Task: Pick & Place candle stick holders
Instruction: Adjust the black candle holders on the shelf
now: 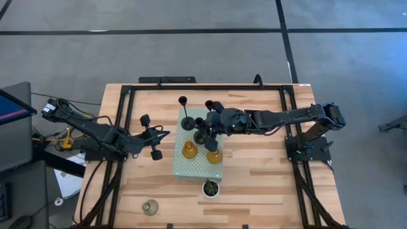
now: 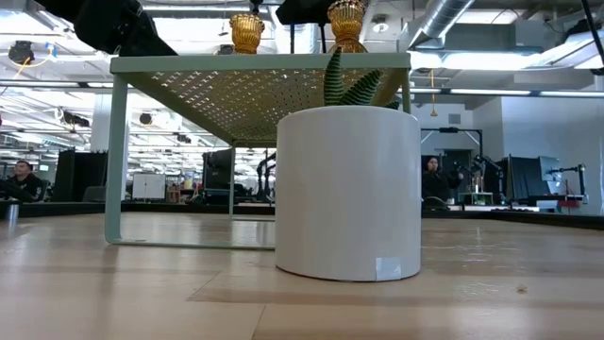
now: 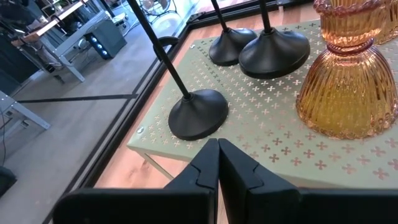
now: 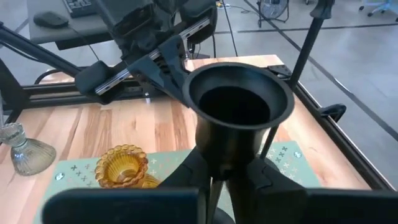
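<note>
Two black candle stick holders stand on the pale green perforated board [image 1: 194, 166], their round bases [image 3: 199, 113], [image 3: 229, 47], [image 3: 275, 51] on it. Two amber glass holders [image 1: 189, 150], [image 1: 214, 155] sit on the board's near half. A clear glass holder [image 1: 150, 207] rests on the table at the near left. My right gripper [image 1: 206, 129] is over the board and shut on a third black holder [image 4: 239, 102], its base just above the board. My left gripper [image 1: 159, 137] hangs shut and empty just left of the board, its fingertips [image 3: 217, 163] touching nothing. My right gripper pinches the black holder's thin stem [image 4: 212, 182] between its two fingers [image 4: 268, 182], just under the cup top. The fingers come from the table's right, slanting slightly down, and lie across the stem. The holder is upright; its base is in view below the fingers.
A small green plant in a white pot [image 1: 210, 188] stands on the table just in front of the board. The board stands on thin legs [image 2: 114, 161] above the wood. Black frame rails [image 1: 127, 127] run along the table's sides. Bare wood lies near right and far left.
</note>
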Controlling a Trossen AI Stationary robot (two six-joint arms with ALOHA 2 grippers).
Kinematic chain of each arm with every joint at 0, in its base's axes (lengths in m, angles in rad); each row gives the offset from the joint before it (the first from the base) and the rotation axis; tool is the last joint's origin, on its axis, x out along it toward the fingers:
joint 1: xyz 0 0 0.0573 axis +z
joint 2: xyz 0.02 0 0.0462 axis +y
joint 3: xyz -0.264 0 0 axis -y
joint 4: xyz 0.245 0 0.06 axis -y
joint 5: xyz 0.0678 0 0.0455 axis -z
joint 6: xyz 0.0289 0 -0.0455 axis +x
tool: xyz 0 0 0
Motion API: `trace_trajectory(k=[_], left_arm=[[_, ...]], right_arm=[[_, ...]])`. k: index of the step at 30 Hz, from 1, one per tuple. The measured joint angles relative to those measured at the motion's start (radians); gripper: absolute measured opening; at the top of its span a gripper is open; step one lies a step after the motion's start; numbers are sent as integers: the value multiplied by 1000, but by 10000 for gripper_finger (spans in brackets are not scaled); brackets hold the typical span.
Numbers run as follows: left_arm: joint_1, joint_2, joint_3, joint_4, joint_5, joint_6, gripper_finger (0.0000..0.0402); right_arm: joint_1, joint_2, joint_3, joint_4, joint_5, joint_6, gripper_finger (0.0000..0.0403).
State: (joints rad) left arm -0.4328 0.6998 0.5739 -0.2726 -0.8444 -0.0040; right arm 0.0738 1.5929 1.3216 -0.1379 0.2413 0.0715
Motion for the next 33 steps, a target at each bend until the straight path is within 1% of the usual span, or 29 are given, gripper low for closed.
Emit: trace_trajectory(k=[3, 7, 9, 15, 18, 24, 33], left_arm=[[0, 0, 0, 0, 0, 0, 5], [0, 0, 0, 0, 0, 0, 5], [0, 0, 0, 0, 0, 0, 5], [0, 0, -1, 0, 2, 0, 5], [0, 0, -1, 0, 8, 0, 5], [0, 0, -1, 0, 10, 0, 5], [0, 0, -1, 0, 11, 0, 5]], right_arm=[[0, 0, 0, 0, -2, 0, 21], [-3, 0, 0, 0, -4, 22, 48], [-4, 8, 0, 5, -4, 24, 51], [-6, 50, -2, 21, -4, 8, 21], [-11, 50, -2, 20, -5, 8, 21], [-11, 44, -2, 21, -5, 24, 61], [-10, 43, -2, 15, -7, 24, 62]])
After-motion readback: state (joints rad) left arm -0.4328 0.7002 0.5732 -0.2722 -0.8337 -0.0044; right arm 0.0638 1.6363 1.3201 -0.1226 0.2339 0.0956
